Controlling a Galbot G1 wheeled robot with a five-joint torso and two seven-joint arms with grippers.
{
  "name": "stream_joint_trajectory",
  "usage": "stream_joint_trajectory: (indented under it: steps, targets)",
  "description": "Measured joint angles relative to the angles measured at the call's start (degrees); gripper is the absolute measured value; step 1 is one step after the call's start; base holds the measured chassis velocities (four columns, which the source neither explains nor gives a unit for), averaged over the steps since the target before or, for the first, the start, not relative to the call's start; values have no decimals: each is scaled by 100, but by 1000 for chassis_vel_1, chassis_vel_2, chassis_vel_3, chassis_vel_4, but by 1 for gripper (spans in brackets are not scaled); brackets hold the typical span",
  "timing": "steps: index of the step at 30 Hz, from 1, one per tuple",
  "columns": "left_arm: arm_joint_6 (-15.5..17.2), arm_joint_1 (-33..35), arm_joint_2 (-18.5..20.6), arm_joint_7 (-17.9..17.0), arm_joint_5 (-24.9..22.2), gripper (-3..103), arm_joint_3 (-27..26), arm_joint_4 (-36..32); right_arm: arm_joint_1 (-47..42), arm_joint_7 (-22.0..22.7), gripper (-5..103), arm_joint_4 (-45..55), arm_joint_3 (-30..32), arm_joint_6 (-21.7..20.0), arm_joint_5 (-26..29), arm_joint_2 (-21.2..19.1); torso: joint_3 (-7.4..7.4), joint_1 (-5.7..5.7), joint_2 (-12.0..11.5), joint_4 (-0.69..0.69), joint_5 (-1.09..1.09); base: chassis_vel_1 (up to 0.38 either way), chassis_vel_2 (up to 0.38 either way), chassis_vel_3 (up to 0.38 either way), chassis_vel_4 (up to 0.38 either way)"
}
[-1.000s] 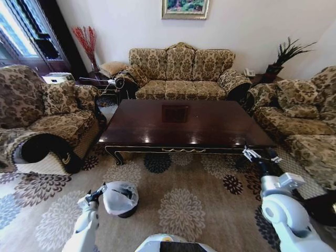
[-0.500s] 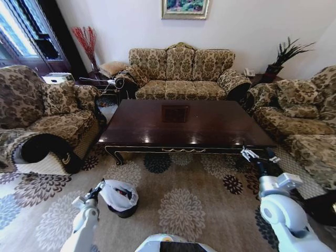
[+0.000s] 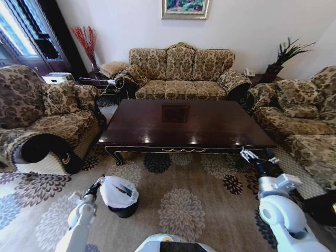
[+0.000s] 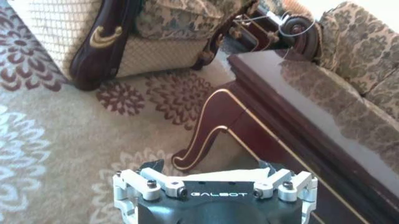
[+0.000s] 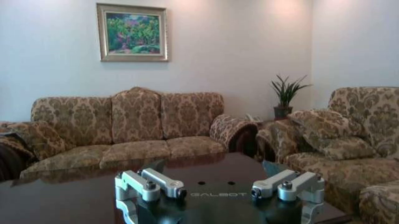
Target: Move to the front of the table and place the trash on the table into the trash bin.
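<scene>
Robot's parked in front of the table [image 3: 184,123], facing its long front edge w/ a strip of patterned carpet [image 3: 184,205] between them. Tabletop looks bare from the head cam, just glossy dark wood and reflections, no trash I can make out on it. The trash bin [image 3: 118,195] sits on the carpet to the robot's left, near the table's front-left corner but well apart from it, white bag folded over the rim, some red/dark bits visible inside. So my guess is the job's basically done, or nearly.

Left gripper [image 3: 97,185] hangs low just beside the bin's rim, prob bc that's the drop spot. Its wrist cam looks past the bin at the carved table leg [image 4: 206,128] and the armchair [image 4: 93,37]. Fingers spread apart, the white bag's edge showing between them.

Right gripper [image 3: 257,155] is up by the table's front-right corner, pointing across the top toward the sofa [image 5: 124,126]. Also spread open and holding nothing.

Room to move: carpet in front is free, fine for the base. Sides are tighter imo, armchair on the left and another sofa [image 3: 299,115] on the right sit close to the table ends, so reaching from the front edge makes sense.
</scene>
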Motion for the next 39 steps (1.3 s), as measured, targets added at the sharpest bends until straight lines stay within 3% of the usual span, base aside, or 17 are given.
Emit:
stream_joint_trajectory:
  steps: [4,8,11,12,14,16,20,24,28,29,30,32,33,36,37,39]
  targets:
    - [-9,-36,86,-8,31,100,8,-85,9,0,100,0,-70,0,-58,42,0,0,0,0,1,0,0,0,0]
    - [-125,-35,80,43,283,100,145,249,12,7,100,-3,-160,4,-136,70,1,0,0,1,-7,0,0,0,0]
    - [15,-73,72,-22,181,100,196,481,14,9,100,18,-198,3,-164,72,0,0,0,0,6,0,0,0,0]
    - [-38,-76,37,-16,250,100,228,621,17,19,100,26,-222,3,-186,72,0,0,0,1,-1,0,0,0,0]
    - [-20,-58,2,-8,203,100,234,629,20,28,100,51,-231,1,-201,71,0,0,0,1,-10,0,0,0,0]
    - [165,-41,-48,-145,-75,100,211,577,19,37,100,69,-262,-6,-232,80,0,0,0,0,4,0,0,0,0]
    - [92,22,-81,-185,-173,100,183,426,-21,44,100,97,-285,-4,-286,103,0,0,0,0,-4,0,0,0,0]
    - [-218,28,-56,-137,141,100,130,269,-43,44,100,98,-328,13,-365,133,0,0,0,0,0,0,0,0,0]
    - [-1049,105,29,472,1321,100,34,-8,-36,44,100,132,-382,14,-417,149,0,0,0,0,-1,0,0,0,0]
    - [-1049,105,29,472,1321,100,34,-8,-36,44,100,132,-382,14,-417,149,0,0,0,0,-1,0,0,0,0]
    - [-1105,176,54,583,1436,100,2,-253,-35,39,100,151,-384,6,-428,137,0,0,0,0,-2,0,0,0,0]
    - [-895,356,109,641,1378,100,-74,-1003,-84,-114,100,205,-304,-63,-479,104,0,0,0,1,0,0,0,0,0]
    - [-895,356,109,641,1378,100,-74,-1003,-84,-114,100,205,-304,-63,-479,104,0,0,0,1,0,0,0,0,0]
    - [-392,588,160,621,1314,100,-113,-2277,-301,-755,100,319,5,-210,-676,53,0,0,0,0,1,0,0,0,0]
    - [-392,588,160,621,1314,100,-113,-2277,-301,-755,100,319,5,-210,-676,53,0,0,0,0,1,0,0,0,0]
    - [-25,745,172,487,1292,100,-41,-3094,-492,-1080,100,509,232,-371,-739,1,0,0,0,-1,3,0,0,0,0]
